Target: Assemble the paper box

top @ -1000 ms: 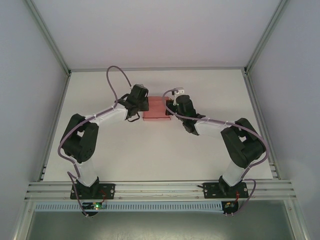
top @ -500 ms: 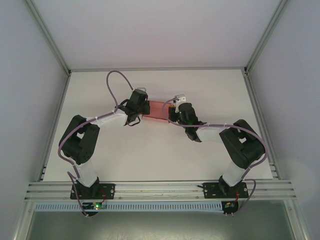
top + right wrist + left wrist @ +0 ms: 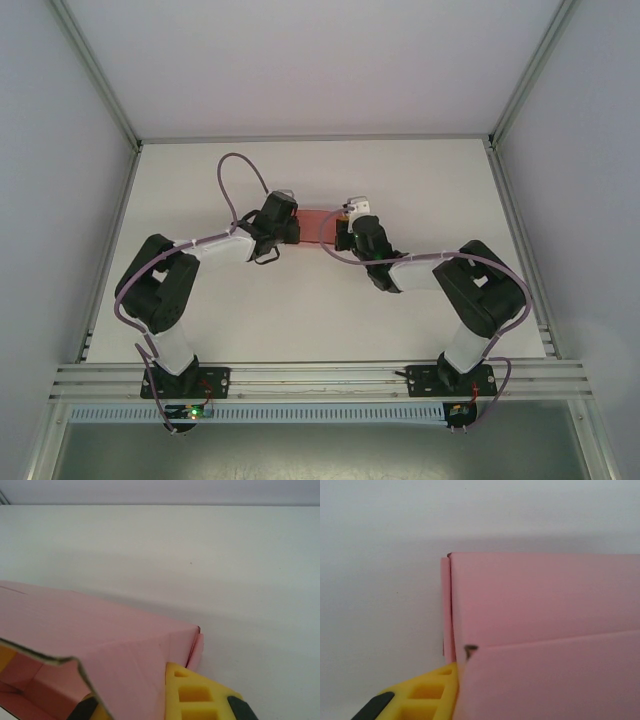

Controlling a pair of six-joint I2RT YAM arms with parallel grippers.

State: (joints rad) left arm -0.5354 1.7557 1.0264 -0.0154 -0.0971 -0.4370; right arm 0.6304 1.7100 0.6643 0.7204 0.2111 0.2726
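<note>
rails (image 3: pixel 320 378) of pale metal run along the near edge of the white table (image 3: pixel 300 320), with two black arm bases bolted to them. two arms rise from there, the left arm (image 3: pixel 160 290) and the right arm (image 3: pixel 480 295). each trails one purple cable, and both lean in toward the middle of the table.

one paper box (image 3: pixel 318 222) lies between them on the far half of the table, pink and low. the left gripper (image 3: pixel 283 226) is at its left end and the right gripper (image 3: pixel 348 230) at its right end, both touching it.

in the left wrist view one yellow finger (image 3: pixel 427 692) shows at the bottom edge, its tip against the corner of the box where two layers of card stand side by side. the second finger is hidden behind a pink panel, so i cannot tell how wide this gripper stands or whether it has a hold.

in the right wrist view two fingers (image 3: pixel 192 692) show, one on each side of a pink wall, closed in on the card and holding it. the left one is mostly cut off by the frame. a raw grey cut edge runs along the near flap, and a little of the box's inside shows at the lower left. the rest of the box runs out of both wrist views.

beyond the box, bare table reaches to the far wall (image 3: pixel 320 60).
</note>
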